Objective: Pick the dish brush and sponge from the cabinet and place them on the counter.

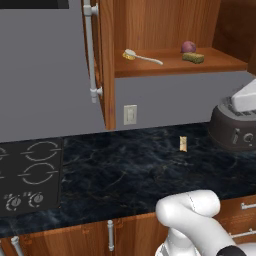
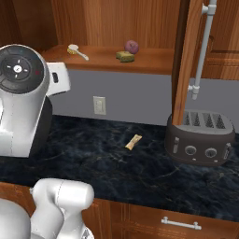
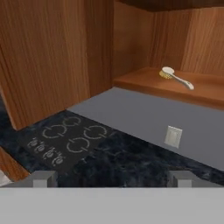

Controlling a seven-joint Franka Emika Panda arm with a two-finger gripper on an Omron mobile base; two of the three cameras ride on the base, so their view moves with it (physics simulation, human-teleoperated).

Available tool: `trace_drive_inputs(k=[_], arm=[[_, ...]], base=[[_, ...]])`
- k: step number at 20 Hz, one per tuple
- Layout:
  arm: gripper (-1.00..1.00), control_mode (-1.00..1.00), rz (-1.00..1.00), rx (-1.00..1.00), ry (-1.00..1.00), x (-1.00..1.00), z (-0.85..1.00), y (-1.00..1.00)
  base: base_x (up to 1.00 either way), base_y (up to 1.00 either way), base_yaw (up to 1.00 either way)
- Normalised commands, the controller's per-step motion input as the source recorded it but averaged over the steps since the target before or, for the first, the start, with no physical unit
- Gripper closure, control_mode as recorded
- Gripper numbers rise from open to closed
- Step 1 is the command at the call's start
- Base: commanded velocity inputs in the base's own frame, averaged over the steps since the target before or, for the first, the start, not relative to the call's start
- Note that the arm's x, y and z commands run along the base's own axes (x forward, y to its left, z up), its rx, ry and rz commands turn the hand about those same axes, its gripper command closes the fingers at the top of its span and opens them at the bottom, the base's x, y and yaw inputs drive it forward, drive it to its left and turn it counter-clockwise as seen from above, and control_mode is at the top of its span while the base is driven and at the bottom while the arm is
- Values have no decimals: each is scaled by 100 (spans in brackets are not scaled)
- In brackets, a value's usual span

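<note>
The reddish-brown cabinet [image 1: 165, 20] stands with both doors swung open. On its wooden shelf [image 1: 170, 69] lies the dish brush [image 1: 142, 57] [image 2: 77, 52] [image 3: 176, 78], its white handle pointing right in the left base view. Farther right on the same shelf rests the sponge [image 1: 193, 58] [image 2: 125, 56], a yellow-tan block just in front of a purple-red ball [image 1: 188, 47]. My gripper [image 3: 113, 179] is open with nothing between its fingertips, held out over the black counter [image 1: 125, 175] [image 2: 140, 172], short of the shelf and facing the brush.
A dark toaster [image 1: 232, 129] [image 2: 200, 136] stands at the counter's right. The black stovetop [image 1: 30, 175] [image 3: 70, 140] lies at the left. A small tan stick-like object [image 1: 183, 144] [image 2: 133, 141] lies mid-counter. The open door edges [image 1: 106, 65] [image 2: 186, 60] hang down beside the shelf. A wall outlet [image 1: 130, 114] sits below it.
</note>
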Motion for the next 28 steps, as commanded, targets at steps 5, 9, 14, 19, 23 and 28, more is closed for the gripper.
trace_drive_inputs(k=[5,9,14,19,23,28], arm=[[-100,-100,-17,-9,2,2,6,-27],[-100,-100,-3,0,7,14,14,-14],[-100,-100,-6,0,4,23,11,-3],[-100,-100,-18,-1,0,31,-2,0],[-100,-100,-24,0,0,32,-6,0],[-100,-100,-18,0,3,43,0,0]], base=[[0,0,0],[0,0,0],[0,0,0],[0,0,0],[0,0,0],[0,0,0]])
